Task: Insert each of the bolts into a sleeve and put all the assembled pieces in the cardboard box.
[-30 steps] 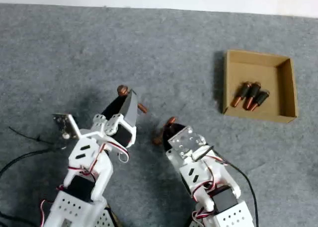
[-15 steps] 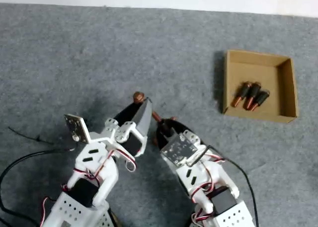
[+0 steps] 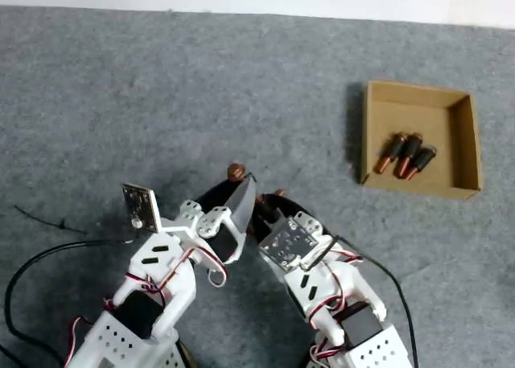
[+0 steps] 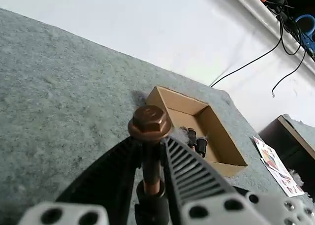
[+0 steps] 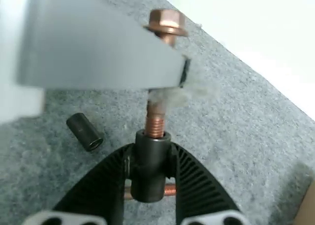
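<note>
Grey carpet [image 3: 121, 78] covers the whole table. Closest to the arms' bases, the left gripper [image 4: 150, 148] is clamped on a copper bolt [image 4: 149, 122] just under its head. The right gripper [image 5: 151, 148] grips a black sleeve [image 5: 149, 171], and the bolt's threaded end sits at the sleeve's mouth. A loose sleeve [image 5: 84, 131] lies just beside them on the carpet. Farther off, well apart, the cardboard box [image 3: 418, 94] holds three assembled pieces [image 3: 405, 156].

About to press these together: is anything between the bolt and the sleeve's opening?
Only a wisp of white fluff at the bolt, just above the opening: the bolt, held in the left claw, meets the mouth of the sleeve in the right claw.
</note>
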Controlling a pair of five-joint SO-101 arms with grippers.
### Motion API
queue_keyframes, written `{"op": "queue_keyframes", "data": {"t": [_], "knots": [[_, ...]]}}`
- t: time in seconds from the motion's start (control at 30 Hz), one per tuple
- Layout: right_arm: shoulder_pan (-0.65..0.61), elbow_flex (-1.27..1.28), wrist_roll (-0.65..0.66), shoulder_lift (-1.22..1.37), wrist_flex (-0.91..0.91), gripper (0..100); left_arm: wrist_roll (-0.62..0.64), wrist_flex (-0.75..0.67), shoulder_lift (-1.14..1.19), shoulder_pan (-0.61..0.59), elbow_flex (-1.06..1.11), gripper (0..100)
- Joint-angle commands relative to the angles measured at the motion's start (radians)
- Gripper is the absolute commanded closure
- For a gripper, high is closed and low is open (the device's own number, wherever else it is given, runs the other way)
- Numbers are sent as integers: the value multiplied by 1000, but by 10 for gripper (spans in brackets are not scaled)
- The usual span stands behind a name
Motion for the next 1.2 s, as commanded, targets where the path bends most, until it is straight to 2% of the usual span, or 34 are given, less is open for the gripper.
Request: {"op": "queue_keyframes", "data": {"t": [0.0,0.07,0.23,0.4,0.57,0.63,0.77,0.83,0.93,1.07,1.17], "knots": [[16,114,5,-4,-30,994,0,6,-22,25,21,996],[16,114,5,-4,-30,994,0,26,-15,35,21,996],[24,114,5,-4,-30,994,-3,180,-24,128,13,996],[31,113,2,-4,-33,994,-72,183,-22,133,21,996],[33,113,2,-4,-33,994,-78,186,-22,128,21,989],[35,113,3,-4,-33,994,-75,186,-15,128,21,927],[61,113,3,-4,-35,994,-66,209,-13,128,21,704],[81,113,3,-4,-35,994,-21,213,-22,117,19,616],[110,113,3,-4,-36,994,77,210,-24,1,-22,589],[202,114,-2,-4,-88,994,249,210,-24,-265,-94,630],[266,114,-38,-4,-119,994,290,209,-24,-380,-97,681]]}}
